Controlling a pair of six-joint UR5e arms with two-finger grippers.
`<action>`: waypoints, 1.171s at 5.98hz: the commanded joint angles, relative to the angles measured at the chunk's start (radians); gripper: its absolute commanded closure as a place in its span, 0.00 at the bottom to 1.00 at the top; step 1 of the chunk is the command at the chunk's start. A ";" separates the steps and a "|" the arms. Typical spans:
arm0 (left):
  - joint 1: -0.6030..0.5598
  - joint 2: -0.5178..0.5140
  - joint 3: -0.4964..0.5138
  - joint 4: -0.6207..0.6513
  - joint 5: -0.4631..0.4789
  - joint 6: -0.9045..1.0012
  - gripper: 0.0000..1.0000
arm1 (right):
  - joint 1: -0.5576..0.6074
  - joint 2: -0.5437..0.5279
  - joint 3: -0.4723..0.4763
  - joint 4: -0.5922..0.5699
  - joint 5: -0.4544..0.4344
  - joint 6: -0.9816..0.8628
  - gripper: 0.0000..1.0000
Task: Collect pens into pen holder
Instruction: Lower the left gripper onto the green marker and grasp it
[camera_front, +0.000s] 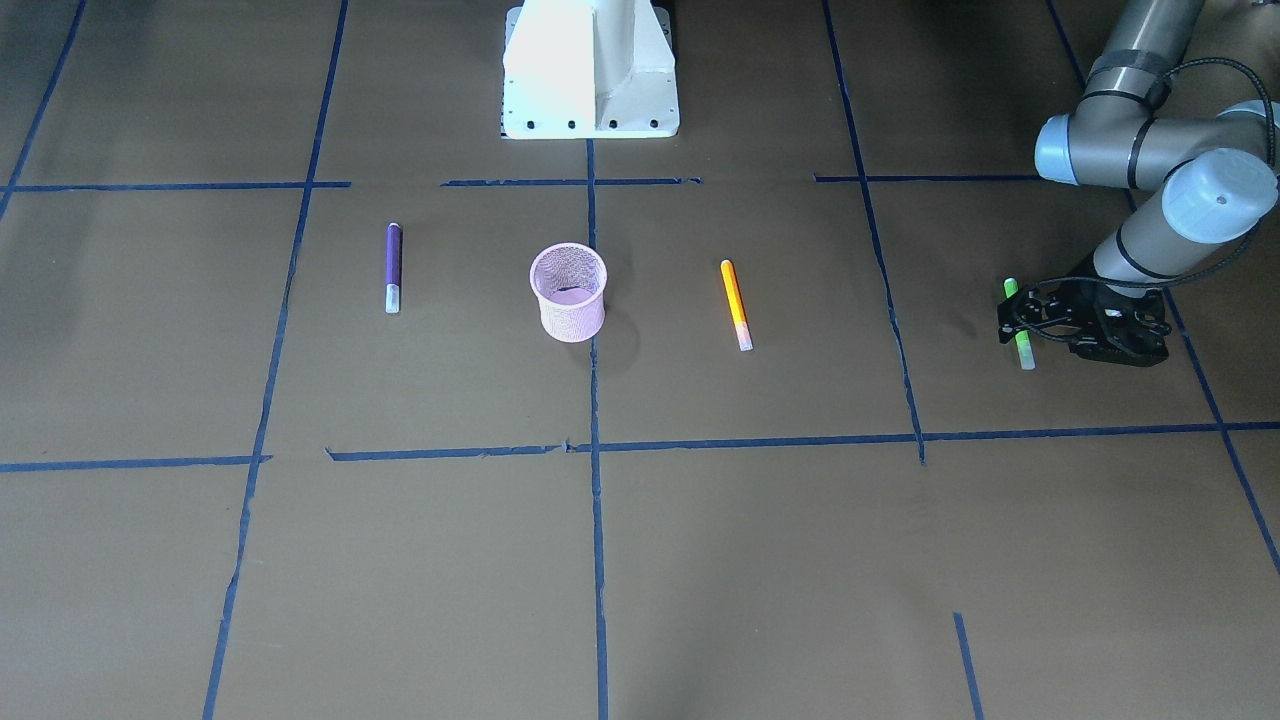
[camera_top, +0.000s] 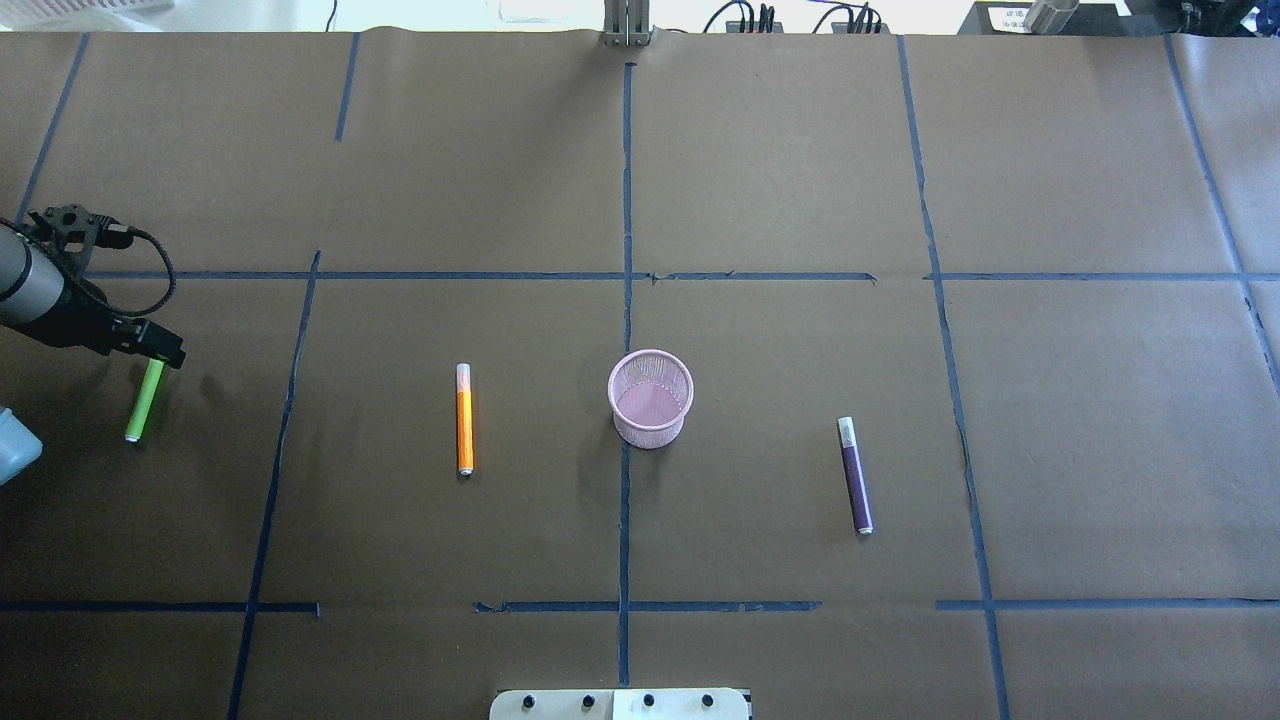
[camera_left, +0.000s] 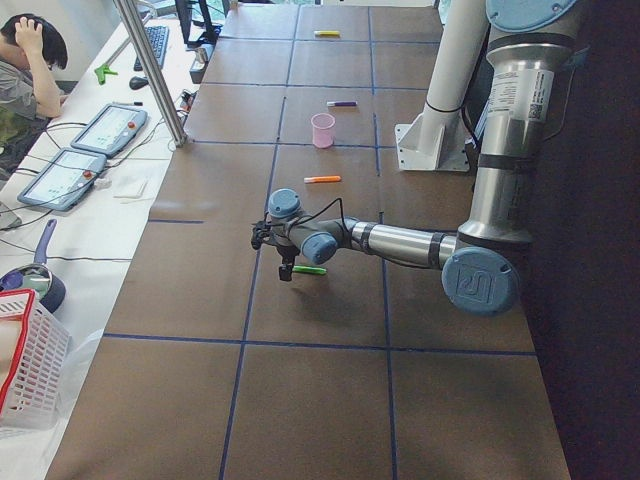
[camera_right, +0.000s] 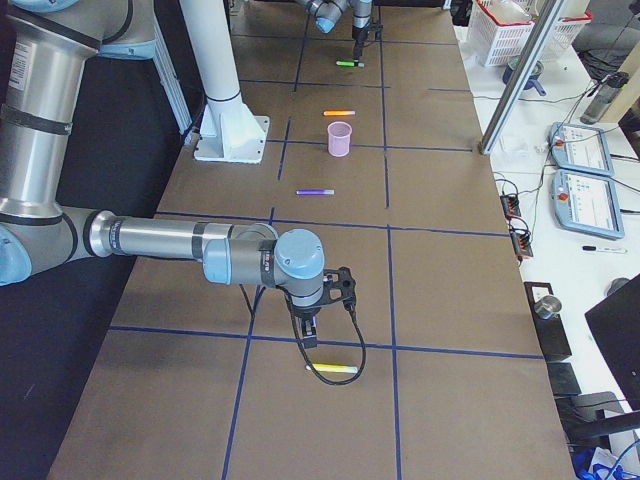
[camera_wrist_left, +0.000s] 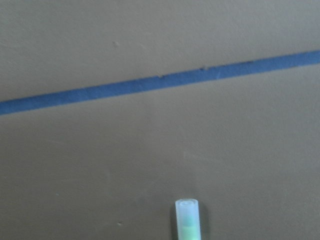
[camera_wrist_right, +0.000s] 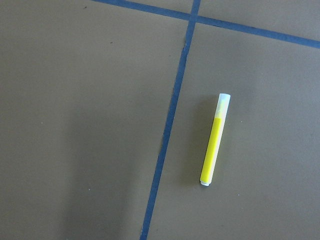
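The pink mesh pen holder (camera_front: 572, 315) (camera_top: 650, 430) stands upright at the table's middle. The purple pen (camera_front: 393, 265) (camera_top: 855, 475) and the orange pen (camera_front: 735, 300) (camera_top: 465, 420) lie flat on either side of it. The green pen (camera_front: 1026, 355) (camera_top: 143, 400) lies flat at the far left end; its pale cap shows in the left wrist view (camera_wrist_left: 187, 220). My left gripper (camera_front: 1018, 325) (camera_top: 152, 350) is low over the green pen, open, with its jaws straddling the pen. My right gripper (camera_right: 308, 340) hangs above a yellow pen (camera_right: 332, 369) (camera_wrist_right: 214, 142); I cannot tell whether it is open or shut.
The robot's white base (camera_front: 590, 70) stands behind the pen holder. Blue tape lines cross the brown table. A side desk with tablets (camera_left: 100, 130), a seated person (camera_left: 25, 60) and a red-rimmed basket (camera_left: 20, 360) runs along the far table edge.
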 joint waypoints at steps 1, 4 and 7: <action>0.008 0.000 0.001 0.001 0.001 0.001 0.00 | 0.000 0.000 -0.002 0.000 0.000 0.000 0.00; 0.022 0.000 0.002 0.003 0.003 0.001 0.02 | 0.000 0.000 -0.003 0.000 0.000 0.000 0.00; 0.020 0.008 0.001 0.001 0.058 -0.004 0.86 | 0.000 -0.002 0.000 0.000 0.000 0.000 0.00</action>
